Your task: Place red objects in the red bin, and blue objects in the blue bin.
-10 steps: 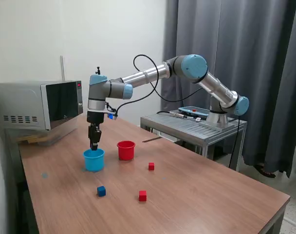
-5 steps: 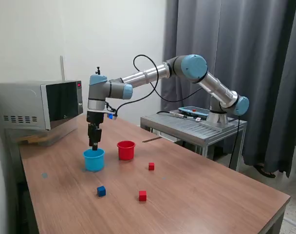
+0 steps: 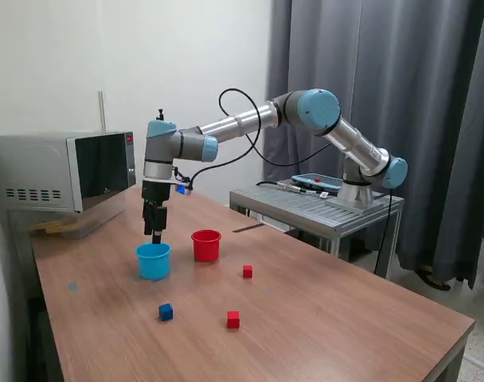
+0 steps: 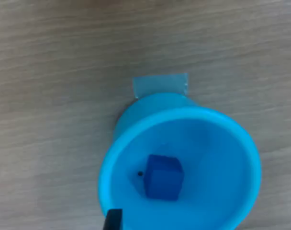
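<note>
One blue cube (image 4: 163, 176) sits inside the blue bin (image 3: 153, 260) under the empty, parted jaws, while the second blue cube (image 3: 165, 312) and both red cubes (image 3: 233, 319) (image 3: 247, 271) wait on the bench (image 3: 329, 318), red bin (image 3: 206, 245) seemingly unfilled.

Light blue cup (image 3: 153, 260), dark blue cube (image 4: 162, 177) inside. Red cup (image 3: 206, 245). Second dark blue cube (image 3: 165, 313) and two red cubes (image 3: 247, 271) (image 3: 233, 319) on brown woodgrain tabletop (image 3: 322, 318). Pale tape patch (image 4: 160, 85) by blue cup base. Black gripper (image 3: 155, 235).
</note>
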`<state>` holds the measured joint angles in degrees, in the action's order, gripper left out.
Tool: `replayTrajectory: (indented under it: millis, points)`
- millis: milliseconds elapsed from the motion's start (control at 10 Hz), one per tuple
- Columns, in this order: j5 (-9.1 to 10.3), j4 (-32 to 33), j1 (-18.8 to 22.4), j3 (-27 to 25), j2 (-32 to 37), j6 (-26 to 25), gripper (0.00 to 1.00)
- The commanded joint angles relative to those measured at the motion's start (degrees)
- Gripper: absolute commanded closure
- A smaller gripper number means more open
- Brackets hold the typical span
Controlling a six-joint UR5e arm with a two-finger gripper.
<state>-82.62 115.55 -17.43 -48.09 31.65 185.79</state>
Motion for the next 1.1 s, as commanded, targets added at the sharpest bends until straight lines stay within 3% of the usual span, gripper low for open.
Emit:
replayTrajectory:
  millis: [0,1000]
  points:
    - [-0.52,-0.23,2.03,-0.33,0.07,0.1,0.0]
    - [-0.27,-0.85,14.52,-0.68,4.03,0.8,0.0]
